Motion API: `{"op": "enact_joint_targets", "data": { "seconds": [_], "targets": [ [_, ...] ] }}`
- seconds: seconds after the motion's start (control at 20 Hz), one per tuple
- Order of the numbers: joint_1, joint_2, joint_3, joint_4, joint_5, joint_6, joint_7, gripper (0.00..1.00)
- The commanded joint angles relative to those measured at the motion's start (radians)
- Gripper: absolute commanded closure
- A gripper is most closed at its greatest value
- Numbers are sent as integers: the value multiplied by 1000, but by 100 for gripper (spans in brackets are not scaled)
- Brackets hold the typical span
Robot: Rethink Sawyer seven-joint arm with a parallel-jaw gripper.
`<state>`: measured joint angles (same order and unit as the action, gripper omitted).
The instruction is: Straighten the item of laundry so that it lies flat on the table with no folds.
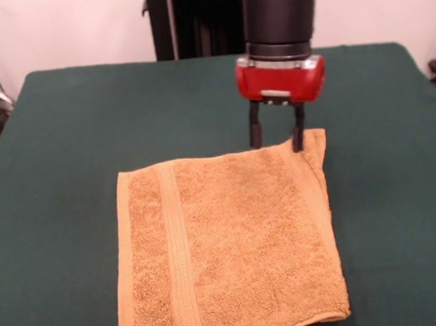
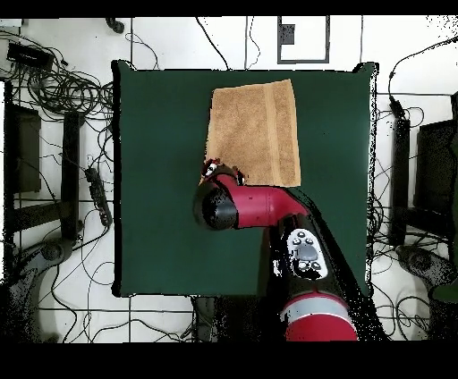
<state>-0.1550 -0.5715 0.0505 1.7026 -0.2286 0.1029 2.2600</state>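
The item of laundry (image 1: 232, 245), an orange-tan towel, lies spread on the green table (image 1: 65, 145), its near edge running out of the front view. A woven band runs down its left side. Its right border looks turned over, and the far right corner stands up a little. My gripper (image 1: 277, 139) hangs over that far edge, open. One finger is above the bare table behind the towel and the other is at the raised corner. In the overhead view the towel (image 2: 255, 130) lies near the table's (image 2: 161, 223) top edge, and the arm's red wrist (image 2: 224, 204) covers its lower left corner.
Green surface stretches wide on both sides of the towel and behind it. Off the table, the overhead view shows tangled cables (image 2: 63, 89) on the tiled floor and dark equipment (image 2: 22, 147) along both sides.
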Motion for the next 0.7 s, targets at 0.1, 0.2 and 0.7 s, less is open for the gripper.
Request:
{"op": "enact_joint_targets", "data": {
  "seconds": [0.1,0.2,0.7],
  "targets": [
    [76,65,9,-29,72,17,146,0],
    [81,97,11,-39,77,-12,152,0],
    [73,251,29,-119,87,-144,139,0]
  ]
}}
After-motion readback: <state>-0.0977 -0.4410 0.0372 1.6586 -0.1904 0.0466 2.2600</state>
